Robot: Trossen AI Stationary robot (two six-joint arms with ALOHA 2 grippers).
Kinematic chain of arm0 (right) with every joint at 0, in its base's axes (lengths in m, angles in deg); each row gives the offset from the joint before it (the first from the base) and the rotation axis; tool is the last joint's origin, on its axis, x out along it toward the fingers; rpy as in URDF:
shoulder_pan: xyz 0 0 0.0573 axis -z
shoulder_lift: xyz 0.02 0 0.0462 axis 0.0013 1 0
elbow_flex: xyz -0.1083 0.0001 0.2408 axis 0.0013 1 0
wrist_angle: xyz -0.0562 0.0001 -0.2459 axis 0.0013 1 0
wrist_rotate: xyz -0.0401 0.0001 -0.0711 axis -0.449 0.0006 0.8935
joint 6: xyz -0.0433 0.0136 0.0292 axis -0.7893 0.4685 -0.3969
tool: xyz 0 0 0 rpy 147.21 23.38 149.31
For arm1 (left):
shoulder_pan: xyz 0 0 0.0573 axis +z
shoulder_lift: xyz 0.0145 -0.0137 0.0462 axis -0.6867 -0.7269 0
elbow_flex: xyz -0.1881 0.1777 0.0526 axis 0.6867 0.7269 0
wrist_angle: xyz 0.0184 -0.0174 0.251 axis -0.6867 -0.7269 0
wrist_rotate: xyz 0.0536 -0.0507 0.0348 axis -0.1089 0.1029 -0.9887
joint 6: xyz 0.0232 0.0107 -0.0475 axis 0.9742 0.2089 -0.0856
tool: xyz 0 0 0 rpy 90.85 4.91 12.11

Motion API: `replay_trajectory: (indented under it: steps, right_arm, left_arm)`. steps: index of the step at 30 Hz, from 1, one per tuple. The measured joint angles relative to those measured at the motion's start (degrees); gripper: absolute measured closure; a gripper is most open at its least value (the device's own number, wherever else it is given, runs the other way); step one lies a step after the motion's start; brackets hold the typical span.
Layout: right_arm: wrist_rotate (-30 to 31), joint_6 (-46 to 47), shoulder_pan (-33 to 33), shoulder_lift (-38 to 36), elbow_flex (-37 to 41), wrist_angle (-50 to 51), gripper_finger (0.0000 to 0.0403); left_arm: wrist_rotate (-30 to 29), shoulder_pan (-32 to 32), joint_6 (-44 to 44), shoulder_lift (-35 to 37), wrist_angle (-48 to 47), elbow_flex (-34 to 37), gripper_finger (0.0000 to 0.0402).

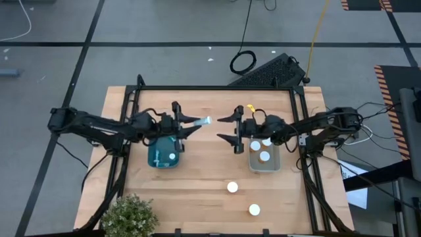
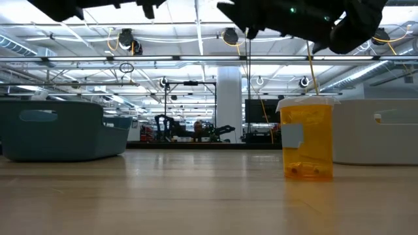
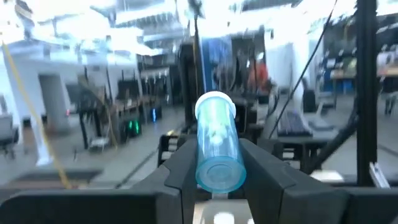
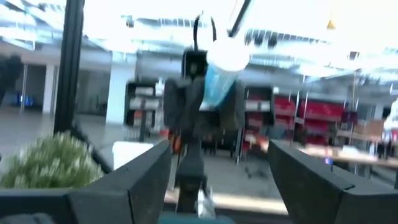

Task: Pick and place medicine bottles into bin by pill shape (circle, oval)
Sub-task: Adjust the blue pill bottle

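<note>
Item: clear blue bottle [image 3: 217, 149], light, rigid, probably slick, clenched mid-body by left end effector [image 1: 199, 122], cap toward three o'clock; right end effector [image 1: 238, 131] released.

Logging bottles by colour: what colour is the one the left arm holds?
Clear light blue bottle, white cap; best in the left wrist view.

Lighting is bright and even from overhead ceiling strips, which blow out to white glare in the low and both wrist views. Both wrist views are motion-blurred, the room behind smeared; the blue bottle [image 3: 217, 149] stays fairly sharp. On the wooden table [image 1: 204, 191] shadows are soft and short; the amber bottle [image 2: 306, 137] glows backlit.
</note>
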Motion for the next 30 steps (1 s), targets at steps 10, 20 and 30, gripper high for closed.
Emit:
replay_trajectory:
  steps: [10,20,30]
  right_arm:
    - [-1.4,0.8,0.0,0.0,-7.3,-1.3,0.0177]
    - [-1.6,4.5,0.0,2.0,-13.8,0.6,0.0204]
    - [-1.6,4.2,0.0,8.6,-18.4,-1.8,0.0207]
  left_arm:
    - [7.4,2.7,1.2,-11.9,27.4,-0.6,0.0293]
    - [10.0,3.6,1.2,-17.3,36.8,-2.3,0.0293]
    - [10.8,3.6,2.1,-17.5,37.1,-3.3,0.0293]
